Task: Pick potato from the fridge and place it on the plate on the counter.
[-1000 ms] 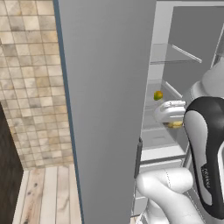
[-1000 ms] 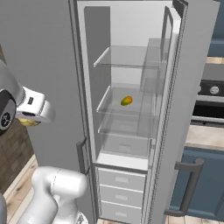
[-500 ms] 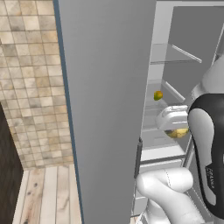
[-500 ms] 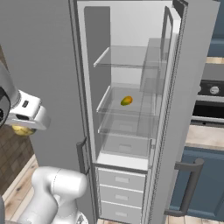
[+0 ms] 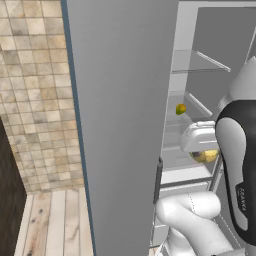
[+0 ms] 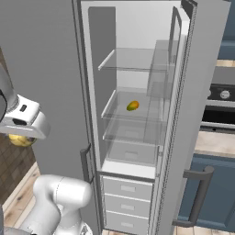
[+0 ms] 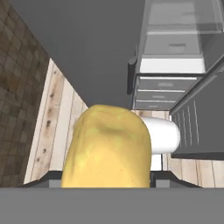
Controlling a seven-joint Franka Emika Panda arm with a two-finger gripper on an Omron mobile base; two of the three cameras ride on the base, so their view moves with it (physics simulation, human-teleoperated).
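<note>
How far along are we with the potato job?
Done: the potato is out of the fridge, clamped in the gripper, jaws shut on it. In hand: carrying it clear of the fridge door. Left: reaching the plate and setting it down.

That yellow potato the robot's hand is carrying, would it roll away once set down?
Probably a little: the potato looks rounded and smooth, so it may rock or roll. Its oval shape likely stops it soon. It seems stiff, undented in the gripper.

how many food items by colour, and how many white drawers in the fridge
golden-yellow oval potato, held in the fingers: 1
yellow-green round fruit on the glass shelf: 1
white fridge drawers: 3
total: 5
</note>
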